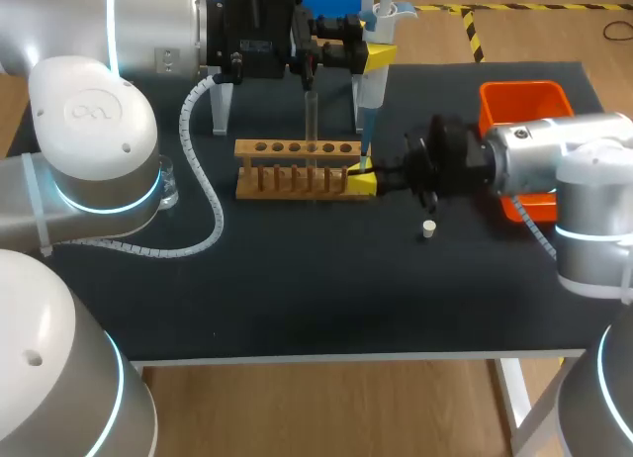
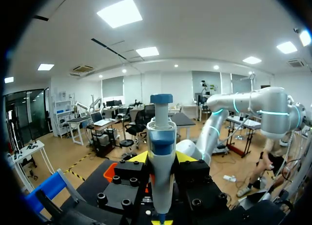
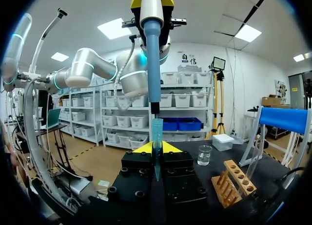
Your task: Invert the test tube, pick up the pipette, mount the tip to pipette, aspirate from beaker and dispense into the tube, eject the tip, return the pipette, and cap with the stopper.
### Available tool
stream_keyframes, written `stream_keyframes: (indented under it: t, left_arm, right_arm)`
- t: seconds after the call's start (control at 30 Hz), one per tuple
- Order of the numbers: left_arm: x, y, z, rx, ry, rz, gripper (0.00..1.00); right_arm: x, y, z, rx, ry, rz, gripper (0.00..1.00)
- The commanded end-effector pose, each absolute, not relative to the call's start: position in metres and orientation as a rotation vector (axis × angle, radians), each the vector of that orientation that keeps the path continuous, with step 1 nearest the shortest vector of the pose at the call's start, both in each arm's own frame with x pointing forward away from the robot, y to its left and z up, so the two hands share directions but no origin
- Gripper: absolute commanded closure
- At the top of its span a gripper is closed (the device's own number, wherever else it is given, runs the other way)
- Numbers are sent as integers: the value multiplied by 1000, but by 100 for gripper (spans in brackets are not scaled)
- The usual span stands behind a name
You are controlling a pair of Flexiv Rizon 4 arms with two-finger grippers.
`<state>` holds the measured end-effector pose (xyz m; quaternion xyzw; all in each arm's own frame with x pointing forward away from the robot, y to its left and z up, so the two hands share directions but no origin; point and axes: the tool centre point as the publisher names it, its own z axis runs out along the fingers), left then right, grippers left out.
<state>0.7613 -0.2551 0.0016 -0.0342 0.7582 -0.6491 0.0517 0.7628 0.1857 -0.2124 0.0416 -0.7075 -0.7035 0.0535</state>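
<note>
Grippers: two are showing, one on each arm, and both are holding something.
Left gripper (image 2: 162, 159): its yellow fingers are closing on the pipette (image 2: 161, 137) from both sides, carrying it upright above the rack's right end.
Right gripper (image 3: 156, 148): its fingers are pinching narrowly on the pipette tip (image 3: 156, 135) and holding it upright, just beside the rack's right end.
Pipette: one, with a white and blue body. Its nozzle is pointing down straight over the tip and just above it; I cannot tell whether they are touching.
Pipette tip: one, a translucent blue cone with its point hanging below the fingers.
Test tube (image 1: 311, 131): one, clear, standing upright in a middle hole of the rack.
Rack (image 1: 297, 170): one, wooden, sitting mid-table with six holes along its top, one of them holding the tube.
Stopper (image 1: 428, 229): one, small and white, lying alone on the table (image 1: 297, 299), near the right arm's wrist and apart from the rack.
Beaker (image 3: 204, 155): one, clear glass, standing well left of the rack. In the head view the left arm's elbow is hiding half of it.
Orange bin (image 1: 524, 103): one, at the table's right edge, with the right arm crossing over its front part.
Blue-topped stand (image 3: 285, 120): one, standing behind the rack on pale legs, partly blocked overhead by the left gripper.
Coiled hoses (image 1: 203, 180): two, white, one on each arm, the left one looping in the air from the gripper back to the arm.
</note>
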Motion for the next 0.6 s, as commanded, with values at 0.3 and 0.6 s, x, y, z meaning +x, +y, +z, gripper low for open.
stream_keyframes:
  t: [0.3,0.6]
  left_arm:
    - [762,-253,2,-99,2306,-1979,100]
    - [762,-253,2,-99,2306,-1979,100]
  right_arm:
    - [761,183,-210,136,-2144,-2142,100]
    - [760,184,-208,144,-2143,-2142,100]
